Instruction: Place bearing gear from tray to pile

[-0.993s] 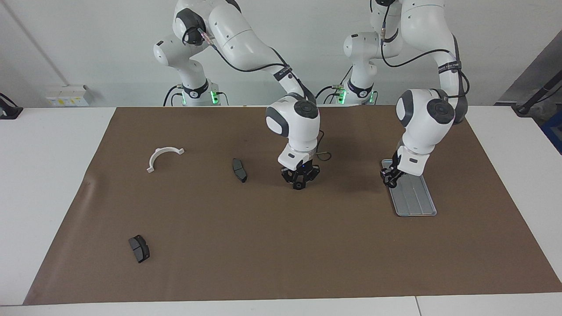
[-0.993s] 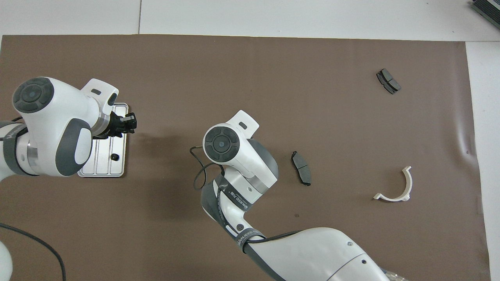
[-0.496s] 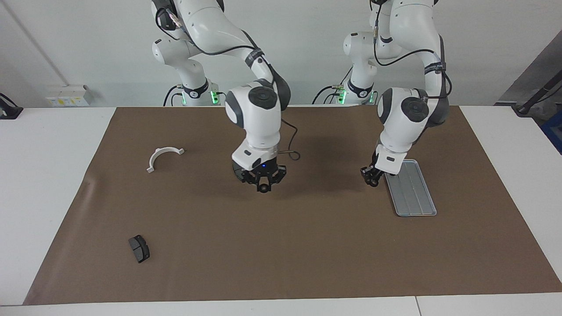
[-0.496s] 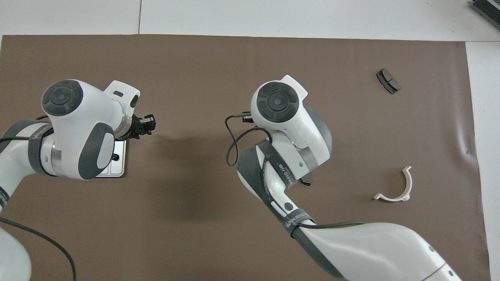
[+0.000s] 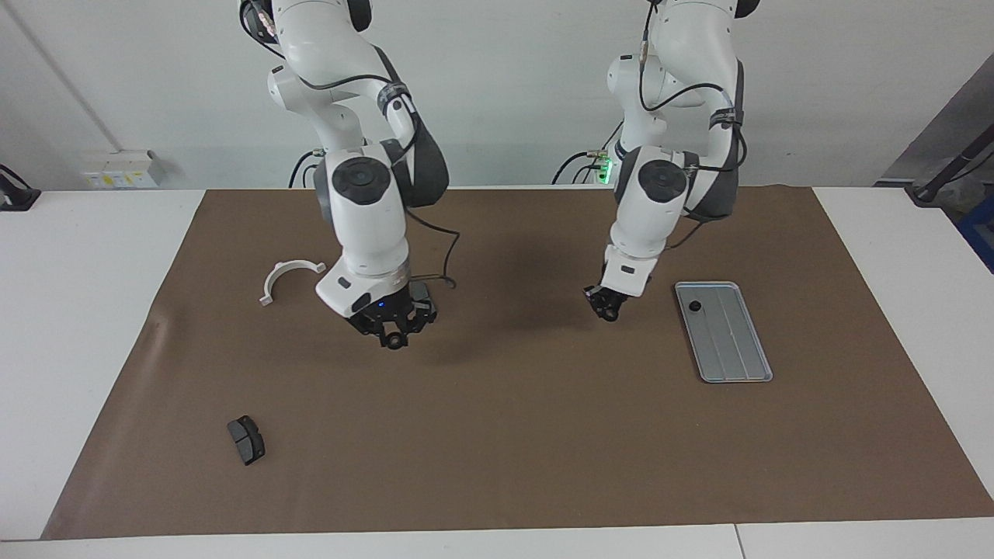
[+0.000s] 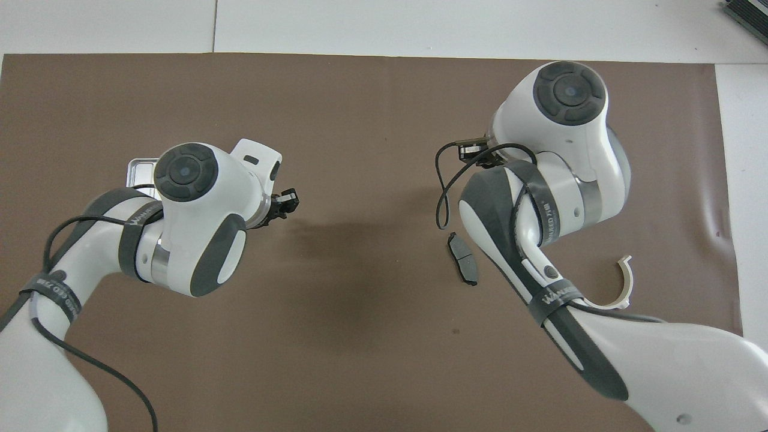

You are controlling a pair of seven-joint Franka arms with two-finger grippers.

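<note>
A white worktop (image 5: 93, 256) is seen against a pale wall, and most of it is covered by a brown mat (image 5: 497, 435). The tray (image 5: 734, 341) lies flat on the mat toward the left arm's end, and one small black gear (image 5: 695, 306) rests in it at the end nearer the robots. In the overhead view only a corner of the tray (image 6: 137, 167) is shown, the rest being covered by the left arm.

The left gripper (image 5: 606, 304) is held in the air over bare mat beside the tray, toward the middle of the worktop. Its fingers are seen closed on a small dark part; whether that part is a gear cannot be told.

The right gripper (image 5: 394, 322) is raised over the mat near the pile's end. A small dark round shape is seen at its tip, but whether the fingers are parted or closed cannot be told.

The pile is scattered: a white half-ring bracket (image 5: 289, 278) lies nearest the robots, a dark brake pad (image 6: 463, 258) beside the right arm, and another brake pad (image 5: 246, 439) farthest from the robots.
</note>
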